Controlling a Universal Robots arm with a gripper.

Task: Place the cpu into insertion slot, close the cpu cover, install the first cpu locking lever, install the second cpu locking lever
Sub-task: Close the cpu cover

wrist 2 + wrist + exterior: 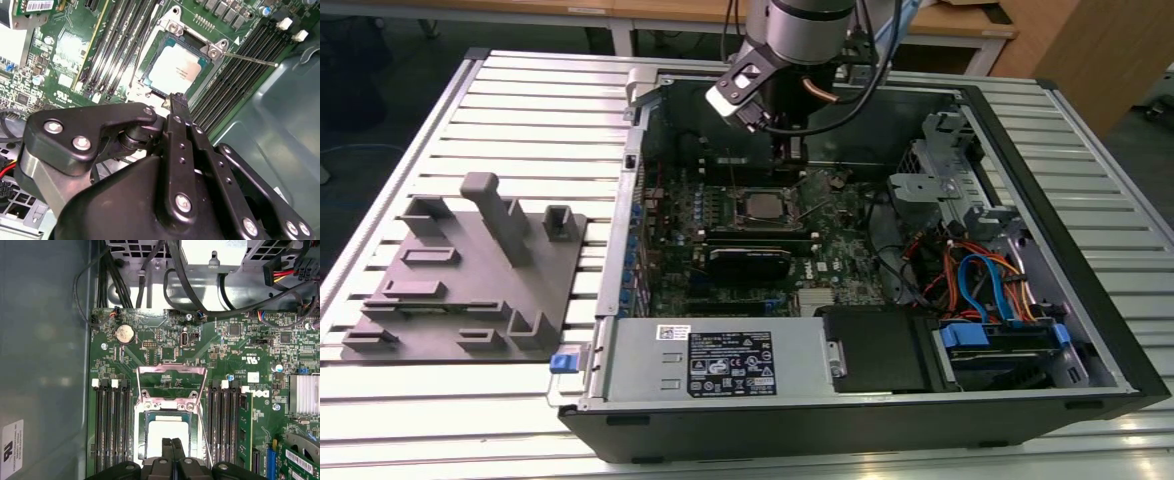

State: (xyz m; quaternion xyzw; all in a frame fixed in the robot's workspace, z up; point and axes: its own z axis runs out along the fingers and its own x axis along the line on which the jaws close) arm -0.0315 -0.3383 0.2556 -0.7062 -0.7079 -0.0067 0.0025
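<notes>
One cpu (167, 432), lying flat in the insertion slot (140, 437) on the green motherboard (225, 355). The gripper (171, 441) has its fingers pressed together with nothing pinched. In the first wrist view the tips overlap the cpu's edge; they don't touch it.

The cpu cover (172, 371) is open. In the first wrist view its silvery frame is swung back off the slot on the side away from the fingers, with board showing through its window.

In the second wrist view the cpu (175, 70) sits with a green border inside the metal rim. The gripper (176, 97) tip hovers a little above the slot and chip. A thin lever rod (250, 60) runs out from the slot's corner across the memory slots (235, 65), not latched down.

The first wrist view adds memory slots on both sides of the socket, a coin battery (124, 333) beyond the cover and a finned heatsink (304, 392) off to one side.

In the exterior view the gripper (787, 152) hangs straight down into the open computer case (854, 418), above the cpu (759, 205). The case holds:
- the motherboard
- a black card (750, 262)
- a power supply (720, 360)
- a bundle of blue, orange and red cables (974, 280)

The case lies on a slatted table (520, 90). A grey fixture (467, 280) sits well apart, on the exterior view's left.
</notes>
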